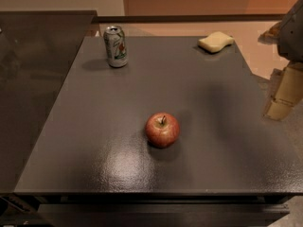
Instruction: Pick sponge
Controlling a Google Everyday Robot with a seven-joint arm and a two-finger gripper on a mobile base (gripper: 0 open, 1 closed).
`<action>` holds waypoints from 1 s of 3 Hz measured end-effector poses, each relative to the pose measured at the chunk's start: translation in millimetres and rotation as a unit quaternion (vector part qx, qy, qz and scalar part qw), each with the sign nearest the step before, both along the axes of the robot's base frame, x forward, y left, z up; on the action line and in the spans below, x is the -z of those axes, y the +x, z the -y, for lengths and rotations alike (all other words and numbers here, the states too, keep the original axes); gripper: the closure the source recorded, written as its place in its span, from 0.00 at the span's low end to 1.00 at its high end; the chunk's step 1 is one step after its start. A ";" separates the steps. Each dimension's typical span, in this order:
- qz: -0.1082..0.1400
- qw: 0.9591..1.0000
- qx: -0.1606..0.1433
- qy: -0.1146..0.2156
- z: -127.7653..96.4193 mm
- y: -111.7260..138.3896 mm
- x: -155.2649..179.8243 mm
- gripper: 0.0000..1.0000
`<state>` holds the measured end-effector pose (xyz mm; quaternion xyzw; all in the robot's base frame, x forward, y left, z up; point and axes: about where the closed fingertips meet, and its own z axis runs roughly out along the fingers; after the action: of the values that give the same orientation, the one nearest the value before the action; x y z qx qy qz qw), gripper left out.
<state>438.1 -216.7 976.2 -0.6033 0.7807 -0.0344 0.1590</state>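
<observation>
The sponge [216,41] is a small pale yellow-cream block with wavy edges. It lies flat near the far right corner of the dark grey table [94,141]. My gripper [284,96] hangs at the right edge of the view, off the table's right side, well in front of and to the right of the sponge. Only its beige fingers show, partly cut off by the frame edge. It holds nothing that I can see.
A red apple [162,130] sits near the middle of the table. A green and white drink can [116,46] stands upright at the far left. A dark counter [38,70] runs along the left side.
</observation>
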 end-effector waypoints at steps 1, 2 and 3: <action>0.000 1.000 0.000 0.000 0.0 0.0 0.0 0.00; 0.003 1.000 0.005 0.028 -0.2 10.8 4.7 0.00; 0.012 0.997 0.011 0.075 -2.1 41.3 14.6 0.00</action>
<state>479.5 -214.5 961.6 -0.5810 0.7856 0.0152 0.2121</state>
